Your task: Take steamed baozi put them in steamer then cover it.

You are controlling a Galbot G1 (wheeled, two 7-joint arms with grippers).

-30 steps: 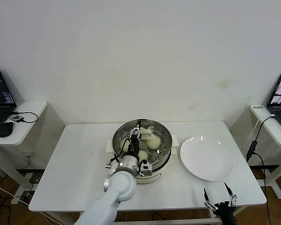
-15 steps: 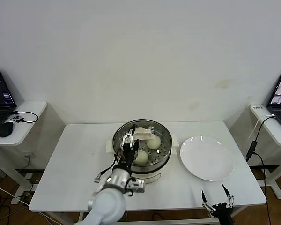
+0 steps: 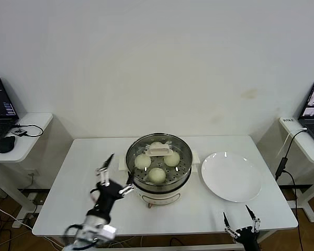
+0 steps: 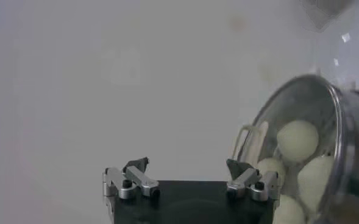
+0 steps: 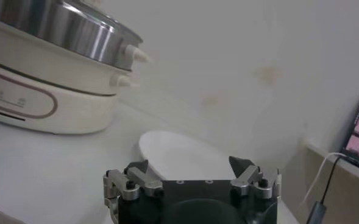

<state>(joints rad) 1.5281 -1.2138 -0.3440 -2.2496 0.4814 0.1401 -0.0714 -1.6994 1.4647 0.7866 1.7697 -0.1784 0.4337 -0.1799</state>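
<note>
Head view: left gripper held high over the bench, fingers apart and clamped on nothing; steamer just beyond and to the right of those fingers, nearer this arm than the other. Four steamed baozi sitting on the perforated tray inside, cover seated on the steamer's rim, cream handle's long axis running left to right above the buns. White plate bare, right of the steamer. Right gripper parked at the near bench edge, fingers spread, holding nothing. By the look of it, both steps done, only a pull-back left

Left wrist view: fingers wide apart with nothing between; steamer off past one fingertip, buns showing pale through the glass

Right wrist view: fingers apart and empty; plate straight ahead of them on the bench, steamer on its white base farther off to one side
</note>
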